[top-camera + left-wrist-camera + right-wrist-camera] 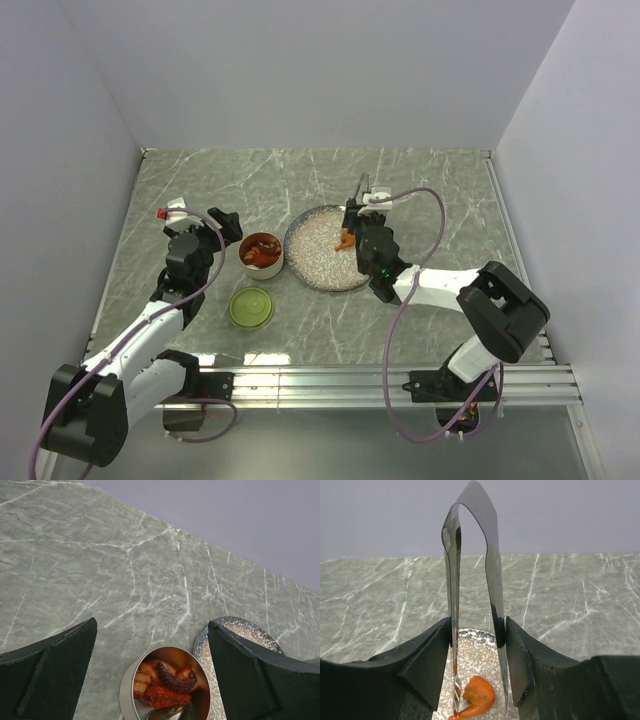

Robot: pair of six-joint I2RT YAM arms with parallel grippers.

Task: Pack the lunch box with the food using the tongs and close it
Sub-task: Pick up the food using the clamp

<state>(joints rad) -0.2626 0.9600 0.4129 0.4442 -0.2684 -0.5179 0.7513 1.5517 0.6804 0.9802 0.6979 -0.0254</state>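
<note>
Where the grey-green marbled table (200, 190) fills the floor of the white-walled cell, both arms reach in from the near edge. The left gripper (152, 625) hangs just left of the tin, its jaws spread fully wide and holding nothing. The right gripper (477, 635) is over the right side of the plate, its jaws about half closed and clamped on the tongs, one finger (427, 665) pressing each arm from outside.

The speckled plate (315, 255) lies mid-table. The green lid (251, 307) lies flat on the table, near the tin on the side toward the arm bases, so the box is open. The tin (127, 690) stands upright just left of the plate, almost touching its rim.

The tongs (492, 555) stand nearly upright in the right grip, with the joined end up and the tips down at the plate. Orange chunks and a dark curved strip (167, 685) fill the tin's bottom. One orange chunk (477, 695) sits on the plate between the tong tips. Whether the tips pinch it, I cannot tell.
</note>
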